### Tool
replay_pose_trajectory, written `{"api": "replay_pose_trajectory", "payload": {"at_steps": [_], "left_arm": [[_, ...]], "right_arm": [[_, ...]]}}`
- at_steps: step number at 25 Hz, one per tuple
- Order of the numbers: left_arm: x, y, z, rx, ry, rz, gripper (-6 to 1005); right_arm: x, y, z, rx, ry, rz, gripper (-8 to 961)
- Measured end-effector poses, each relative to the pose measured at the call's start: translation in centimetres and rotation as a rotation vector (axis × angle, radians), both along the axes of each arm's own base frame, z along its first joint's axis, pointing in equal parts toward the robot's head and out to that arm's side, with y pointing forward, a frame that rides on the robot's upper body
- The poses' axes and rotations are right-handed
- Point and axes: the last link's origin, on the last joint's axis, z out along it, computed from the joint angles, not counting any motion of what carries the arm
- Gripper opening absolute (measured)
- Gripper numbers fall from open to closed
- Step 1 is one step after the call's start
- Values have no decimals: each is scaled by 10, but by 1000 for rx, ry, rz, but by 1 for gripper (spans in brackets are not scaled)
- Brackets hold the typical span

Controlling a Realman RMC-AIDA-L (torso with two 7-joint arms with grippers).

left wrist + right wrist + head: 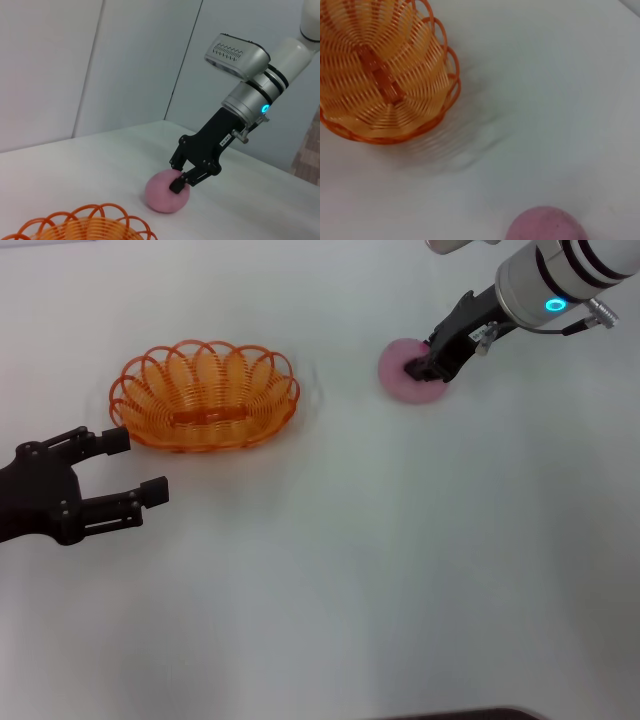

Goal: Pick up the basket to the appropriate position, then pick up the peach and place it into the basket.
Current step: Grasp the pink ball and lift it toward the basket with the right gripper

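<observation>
The orange basket [205, 395] stands upright on the white table, left of centre; it also shows in the right wrist view [380, 80] and its rim in the left wrist view [85, 225]. My left gripper [135, 468] is open and empty, just in front of the basket's near-left rim. The pink peach [400, 372] rests on the table at the back right, also in the left wrist view [162, 195] and the right wrist view [545, 225]. My right gripper [425, 368] is down on the peach, with fingers [177, 187] closed against its top and far side.
The white table [330, 570] stretches bare between the basket and the peach and toward the front. Pale wall panels [125, 60] stand behind the table's far edge.
</observation>
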Motion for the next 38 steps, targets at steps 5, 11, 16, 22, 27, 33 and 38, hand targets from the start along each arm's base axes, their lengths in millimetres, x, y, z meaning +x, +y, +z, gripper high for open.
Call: {"api": "replay_pose_trajectory", "payload": {"at_steps": [5,11,16,22,27,33,38], "left_arm": [[0,0,0,0,0,0,887],[0,0,0,0,0,1,887],[-1,-1,0,-1,-1,4,887],[-1,-2,0,-3,-3,3,887],[-1,-2,0,-3,-3,3,887],[-1,-2,0,-4,-4,2,887],[-1,-2,0,-6,-5,1,888]], "right_arm": [[0,0,0,0,-2,1,232],[0,1,1,3,-3,4,180],[-1,1,2,4,-5,5,132],[-1,1,2,3,-5,5,118],[-14,4,14,6,8,33,121],[-46,5,33,14,55,101,124],[-76,8,46,14,74,175,127]]}}
